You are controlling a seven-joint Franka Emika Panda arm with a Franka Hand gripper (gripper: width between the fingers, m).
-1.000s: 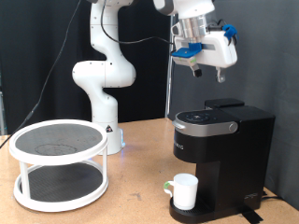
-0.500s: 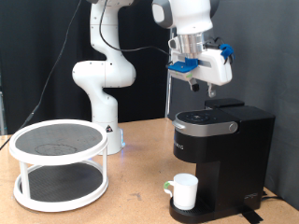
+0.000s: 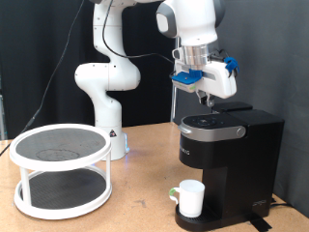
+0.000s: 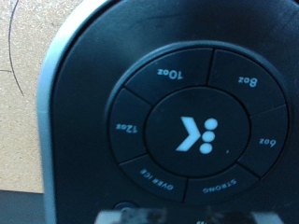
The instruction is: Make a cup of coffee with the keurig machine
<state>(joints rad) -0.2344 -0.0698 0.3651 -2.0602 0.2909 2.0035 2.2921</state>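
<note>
From ext. view's left we see a two-tier round rack [image 3: 60,170], then the cup [image 3: 189,198] on the keurig machine [image 3: 228,159] drip base. Gripper [image 3: 206,100] hovers just above its lid; fingers nearly shut. Wrist cam shows the button panel [image 4: 192,126].

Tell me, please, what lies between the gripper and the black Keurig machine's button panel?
Nothing: in the exterior view the gripper hangs just above the black boxy Keurig machine, with only bare air between them.

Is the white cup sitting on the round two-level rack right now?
No, the cup stands on the coffee machine's drip base under the spout, while the rack sits apart toward the exterior view's left.
</note>
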